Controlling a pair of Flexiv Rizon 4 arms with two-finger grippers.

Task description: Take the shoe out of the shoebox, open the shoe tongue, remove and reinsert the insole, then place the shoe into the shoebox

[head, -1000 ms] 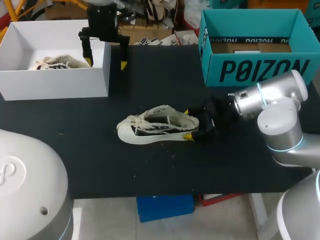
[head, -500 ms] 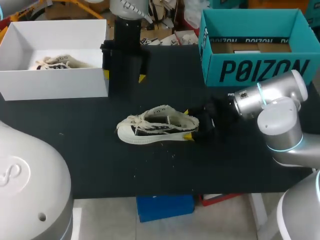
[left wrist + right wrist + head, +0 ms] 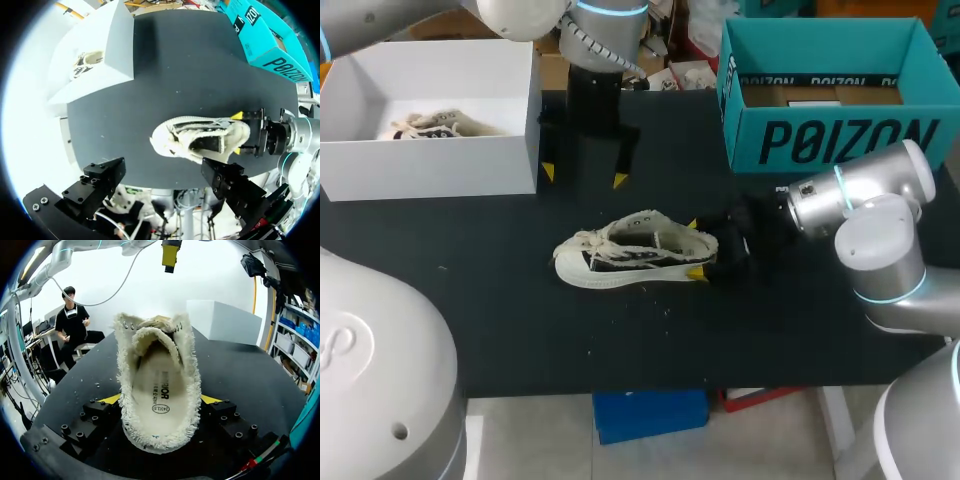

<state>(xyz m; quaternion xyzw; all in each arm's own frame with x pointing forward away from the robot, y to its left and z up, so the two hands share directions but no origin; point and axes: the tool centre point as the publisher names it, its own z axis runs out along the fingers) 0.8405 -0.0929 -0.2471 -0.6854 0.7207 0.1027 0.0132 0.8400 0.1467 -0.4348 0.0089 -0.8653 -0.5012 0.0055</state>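
Bare table (image 3: 520, 330) in front of sneaker (image 3: 620, 255), right gripper (image 3: 694, 248) blocking heel, white shoebox (image 3: 440, 165) and teal box (image 3: 835, 140) at far corners, left gripper (image 3: 583, 176) seemingly hovering between.

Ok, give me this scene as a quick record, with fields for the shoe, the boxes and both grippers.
shoe: out of the box, on the black table
insole: inside the shoe
white shoebox: open, second shoe inside
teal box: open, far right of table
left gripper: open, empty, above the table beyond the shoe
right gripper: shut on the shoe's heel
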